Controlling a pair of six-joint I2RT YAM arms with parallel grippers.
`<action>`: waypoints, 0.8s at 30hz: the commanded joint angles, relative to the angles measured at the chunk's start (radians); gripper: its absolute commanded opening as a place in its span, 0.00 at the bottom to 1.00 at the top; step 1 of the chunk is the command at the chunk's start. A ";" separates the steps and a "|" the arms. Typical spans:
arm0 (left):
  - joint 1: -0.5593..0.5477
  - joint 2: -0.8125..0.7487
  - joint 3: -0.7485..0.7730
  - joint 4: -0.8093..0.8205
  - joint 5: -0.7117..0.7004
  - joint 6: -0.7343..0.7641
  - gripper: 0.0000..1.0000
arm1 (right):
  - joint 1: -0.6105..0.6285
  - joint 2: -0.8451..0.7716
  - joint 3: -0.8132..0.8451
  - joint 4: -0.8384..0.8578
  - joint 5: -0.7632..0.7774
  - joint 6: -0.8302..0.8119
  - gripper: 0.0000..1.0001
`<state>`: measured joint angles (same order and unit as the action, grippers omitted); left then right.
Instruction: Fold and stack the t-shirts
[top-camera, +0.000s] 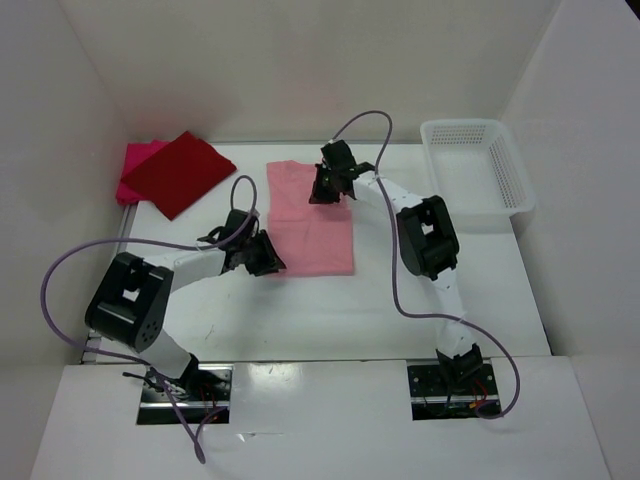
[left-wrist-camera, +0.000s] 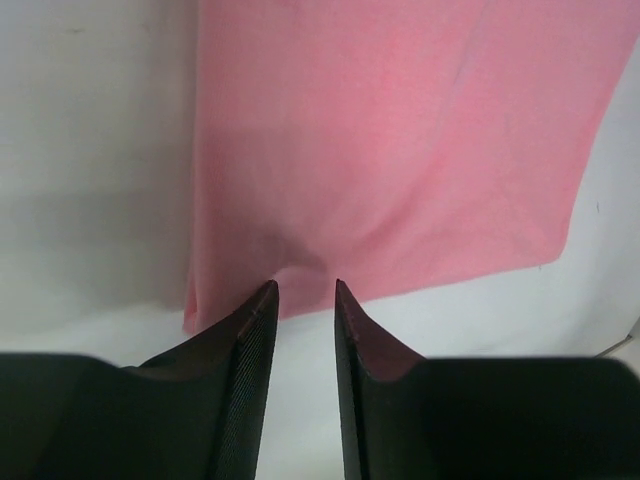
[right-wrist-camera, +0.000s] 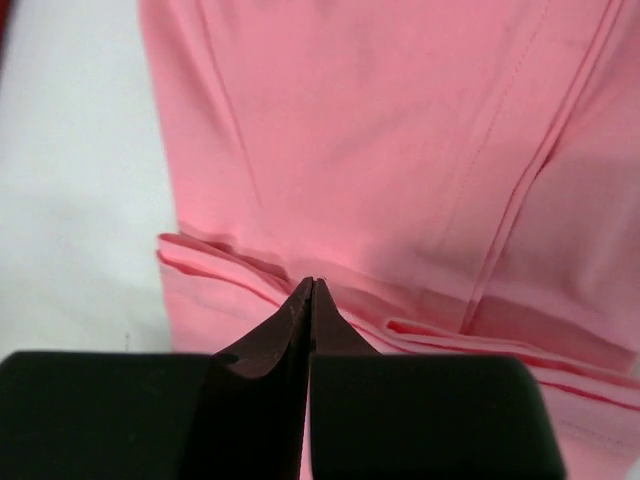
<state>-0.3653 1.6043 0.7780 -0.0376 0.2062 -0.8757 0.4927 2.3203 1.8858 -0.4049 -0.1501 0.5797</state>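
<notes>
A light salmon-pink t-shirt (top-camera: 310, 225) lies folded into a long rectangle at the middle of the table (top-camera: 300, 315). My left gripper (top-camera: 270, 262) sits at the shirt's near left edge. In the left wrist view its fingers (left-wrist-camera: 305, 285) stand a little apart, with only white table between them and the cloth (left-wrist-camera: 400, 130) just past the tips. My right gripper (top-camera: 322, 192) is over the shirt's far end. Its jaws (right-wrist-camera: 312, 282) are shut, the tips moving above stacked fold edges of the cloth (right-wrist-camera: 380, 120). A dark red t-shirt (top-camera: 180, 172) lies folded on a magenta-pink one (top-camera: 135, 160) at the far left.
A white mesh basket (top-camera: 460, 126) stands at the far right corner. White walls close in the table on the left, back and right. Purple cables loop from both arms over the table's near half.
</notes>
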 joint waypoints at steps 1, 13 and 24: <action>0.000 -0.102 0.023 -0.064 -0.013 0.032 0.37 | -0.006 -0.070 0.043 0.000 0.012 -0.001 0.00; 0.111 -0.187 -0.105 -0.064 0.019 0.032 0.46 | -0.016 -0.619 -0.836 0.195 -0.135 0.101 0.12; 0.111 -0.046 -0.054 -0.057 0.001 0.089 0.45 | -0.025 -0.587 -0.971 0.230 -0.082 0.132 0.09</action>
<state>-0.2623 1.5261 0.6956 -0.0959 0.2279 -0.8330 0.4732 1.7340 0.9371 -0.2424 -0.2573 0.6968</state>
